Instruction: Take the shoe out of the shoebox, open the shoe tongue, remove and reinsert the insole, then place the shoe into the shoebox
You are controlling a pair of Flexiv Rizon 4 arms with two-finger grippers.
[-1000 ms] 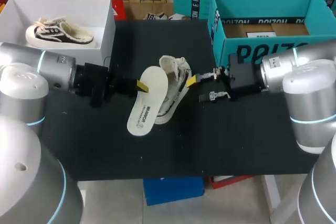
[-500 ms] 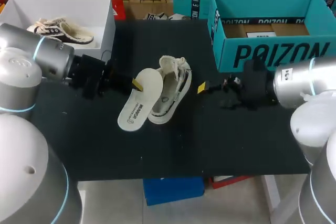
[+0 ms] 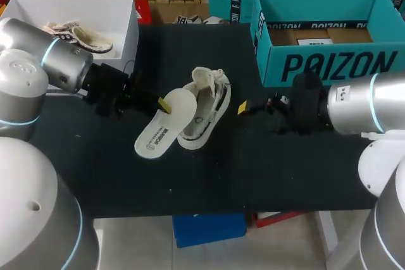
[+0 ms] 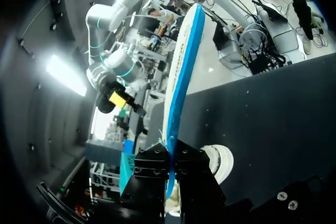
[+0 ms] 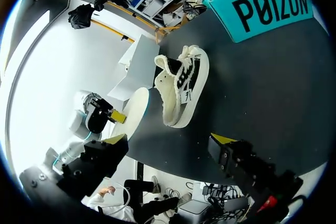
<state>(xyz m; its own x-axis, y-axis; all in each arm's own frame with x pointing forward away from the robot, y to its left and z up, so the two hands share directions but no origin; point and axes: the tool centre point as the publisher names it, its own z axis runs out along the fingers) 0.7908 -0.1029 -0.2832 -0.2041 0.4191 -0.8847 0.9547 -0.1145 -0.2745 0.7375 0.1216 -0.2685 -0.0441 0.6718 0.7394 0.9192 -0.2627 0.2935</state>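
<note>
Pinches insole [image 3: 163,124] edge in left claw [image 3: 163,102], holds right claw [image 5: 169,140] open near shoe [image 3: 205,109]; risks slip, or shoving unbraced shoe.

the insole [image 3: 161,133] is just left of the shoe [image 3: 206,109], the shoebox [image 3: 329,65] behind to its right.

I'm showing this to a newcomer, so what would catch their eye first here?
Probably the pale insole, pinched in the left hand and held right beside the cream shoe lying in the middle of the black table. Next comes the big teal shoebox at its far right corner, with the right hand open and empty in front of it, apart from the shoe.
</note>
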